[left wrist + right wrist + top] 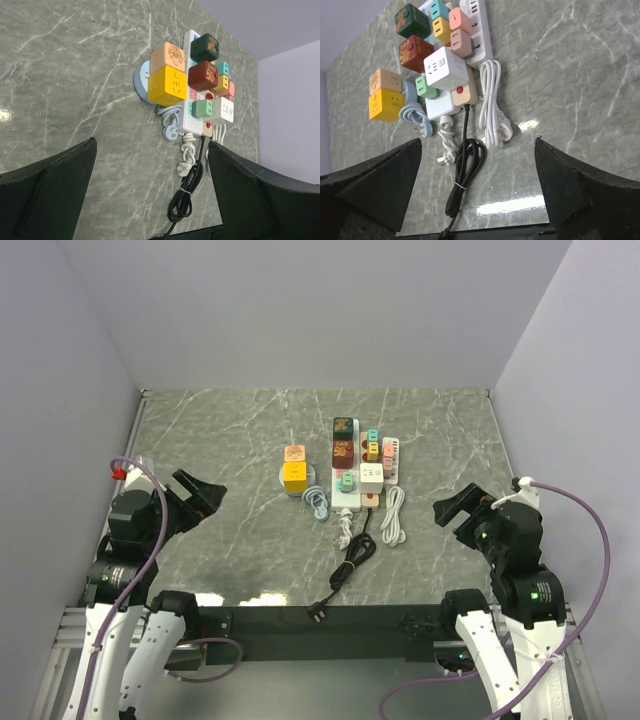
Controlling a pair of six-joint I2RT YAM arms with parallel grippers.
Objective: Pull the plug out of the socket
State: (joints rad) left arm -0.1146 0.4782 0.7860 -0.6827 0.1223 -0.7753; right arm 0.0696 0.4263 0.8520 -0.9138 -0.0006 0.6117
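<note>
It looks like a robot lab: plain grey walls (pixel 300 310) box in a marble-look worktop (pixel 240 440).

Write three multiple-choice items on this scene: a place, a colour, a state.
1. From above, the yellow plastic cube adapter sits: A) left of the long white power strip B) right of it C) on its far end
2. The farthest cube adapter on the strip is: A) purple B) dark green C) black
3. The left hand and right hand are: A) both shut B) gripping a cable C) both open, empty
Key: 1 A, it stands left of the strip; 2 B, the farthest cube is dark green; 3 C, the wrist views show both spread wide, holding nothing.
</note>
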